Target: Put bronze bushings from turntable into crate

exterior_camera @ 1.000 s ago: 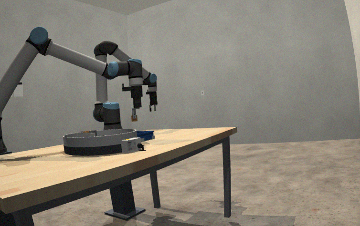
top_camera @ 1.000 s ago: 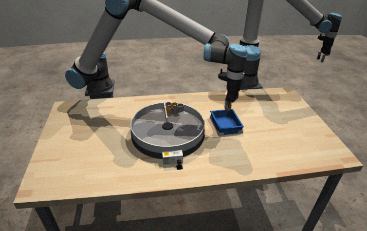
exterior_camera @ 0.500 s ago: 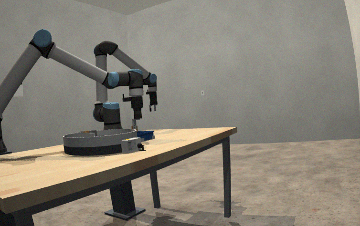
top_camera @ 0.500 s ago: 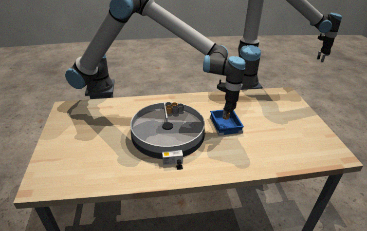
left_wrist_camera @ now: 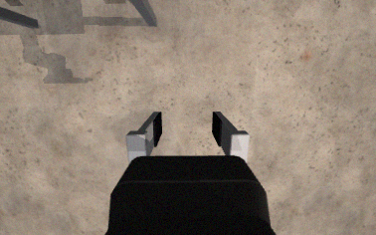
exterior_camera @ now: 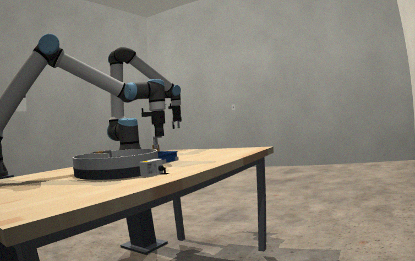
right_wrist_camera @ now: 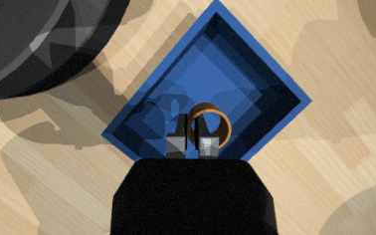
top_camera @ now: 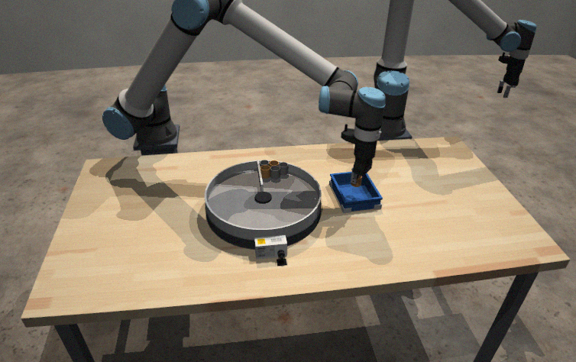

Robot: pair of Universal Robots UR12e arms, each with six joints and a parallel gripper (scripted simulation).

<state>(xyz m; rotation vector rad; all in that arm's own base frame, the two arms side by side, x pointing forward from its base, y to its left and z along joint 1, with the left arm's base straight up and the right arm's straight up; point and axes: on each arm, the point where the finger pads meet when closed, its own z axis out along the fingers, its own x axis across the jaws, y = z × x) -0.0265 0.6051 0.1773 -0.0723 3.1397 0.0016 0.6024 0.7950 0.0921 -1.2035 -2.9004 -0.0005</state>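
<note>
My right gripper [top_camera: 356, 178] [right_wrist_camera: 190, 124] is shut on the wall of a bronze bushing [top_camera: 359, 181] [right_wrist_camera: 205, 107]. It holds the bushing low over or inside the blue crate [top_camera: 362, 204] [exterior_camera: 169, 156] [right_wrist_camera: 261, 54]; its height above the crate floor is unclear. The crate sits level in its corner guides [top_camera: 347, 209]. On the turntable [top_camera: 236, 206] [exterior_camera: 105, 163], two bronze bushings [top_camera: 265, 171] [top_camera: 273, 163] stand clustered with three steel bushings [top_camera: 275, 172] [top_camera: 283, 168] [top_camera: 264, 162] near the back wall. My left gripper [top_camera: 503, 88] [exterior_camera: 175, 124] [left_wrist_camera: 187, 121] is open and empty, away from the table.
A thin divider bar [top_camera: 260, 176] runs from the turntable's hub [top_camera: 263, 197] to its back rim, beside the bushings. A white control box [top_camera: 270, 247] with a black knob stands at the turntable's front. The turntable's raised wall lies close beside the crate.
</note>
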